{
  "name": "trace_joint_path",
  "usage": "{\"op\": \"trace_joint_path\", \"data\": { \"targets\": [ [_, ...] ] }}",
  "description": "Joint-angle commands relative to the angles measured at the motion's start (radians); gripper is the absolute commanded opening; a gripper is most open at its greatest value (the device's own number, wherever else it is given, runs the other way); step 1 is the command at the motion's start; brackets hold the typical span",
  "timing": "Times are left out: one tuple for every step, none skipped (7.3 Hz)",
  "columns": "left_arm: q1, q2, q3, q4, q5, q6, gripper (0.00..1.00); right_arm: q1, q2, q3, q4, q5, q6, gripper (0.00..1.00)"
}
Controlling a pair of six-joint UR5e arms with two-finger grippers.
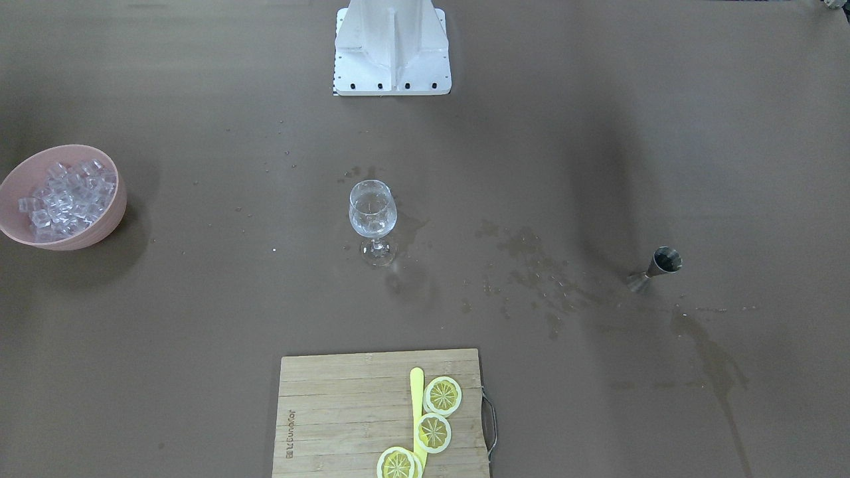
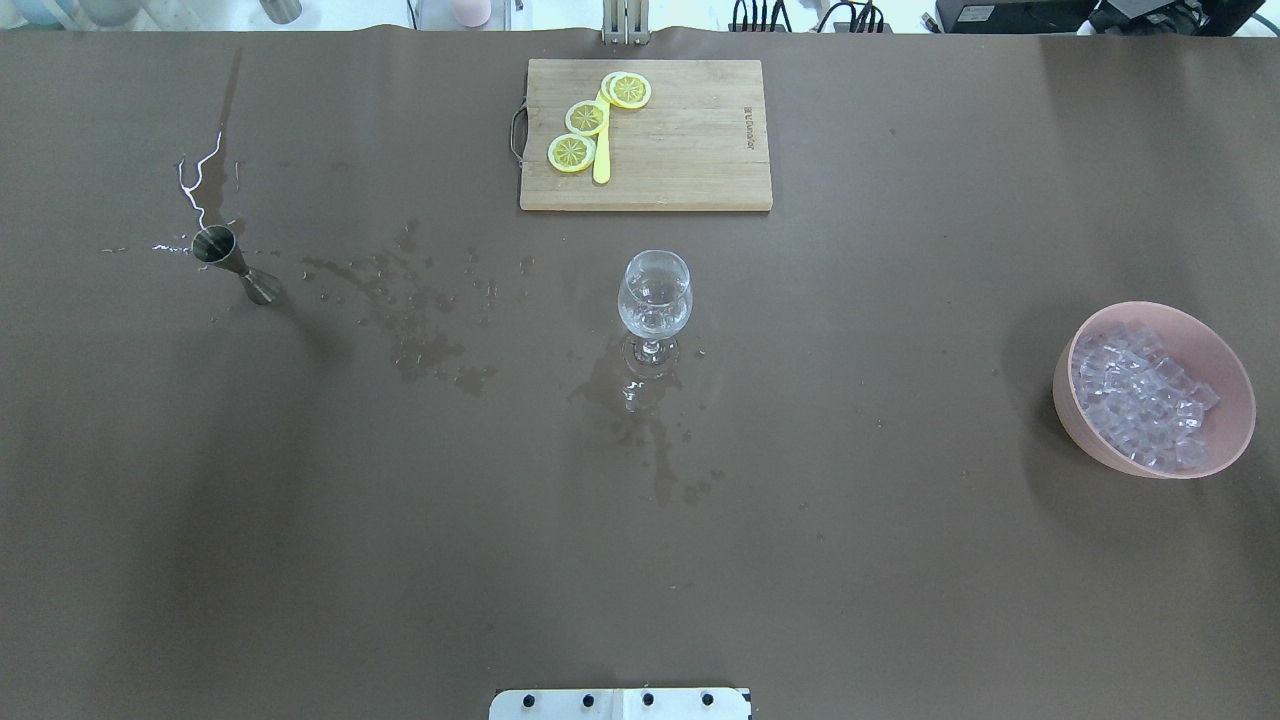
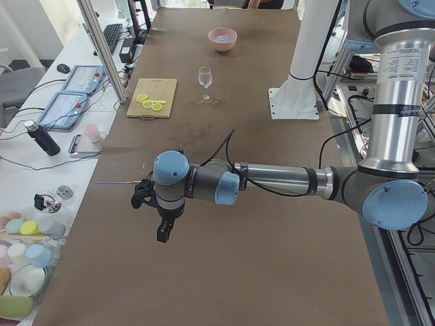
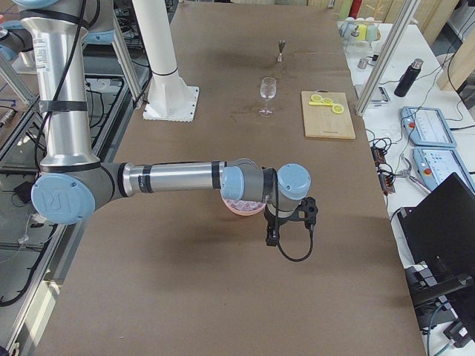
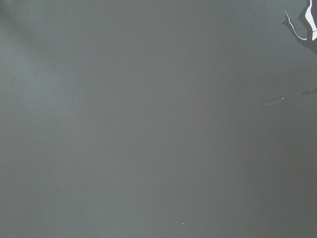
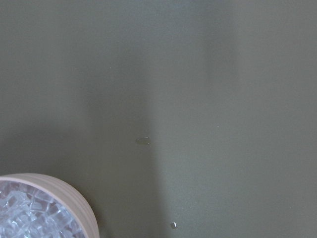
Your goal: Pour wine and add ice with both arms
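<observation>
Both my left gripper (image 3: 163, 229) and right gripper (image 4: 273, 236) hover; I cannot tell their fingers' state. I'd clasp the steel hourglass jigger (image 2: 236, 264), left, squarely, tipping slowly into the clear stemmed glass (image 2: 655, 296); glossy ice cubes (image 2: 1140, 395) fill the pink bowl (image 2: 1098, 448), right.

Soft, even light from above. Blurred shadows band the matte brown table cover (image 2: 900, 560) at the overhead view's left; white glare streaks a spilled liquid trail (image 2: 197, 185) upper left. Wrist views murky; clear glossy ice cubes (image 6: 29, 215) unfocused.
</observation>
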Motion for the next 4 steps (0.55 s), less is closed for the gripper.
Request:
{"op": "trace_joint_path", "data": {
  "targets": [
    [0.002,-0.003,-0.004,-0.001,0.004,-0.002,0.98,0.001,-0.001,0.001,-0.001,0.001,-0.001,1.00],
    [0.003,-0.003,-0.004,-0.001,0.004,0.001,0.98,0.001,-0.003,0.001,-0.001,0.001,-0.001,1.00],
    [0.003,0.005,-0.004,-0.024,0.004,0.026,0.98,0.003,-0.003,0.001,0.001,0.001,-0.001,1.00],
    [0.002,-0.001,-0.004,-0.027,0.003,0.026,0.98,0.003,-0.003,0.001,0.001,0.000,-0.001,1.00]
  ]
}}
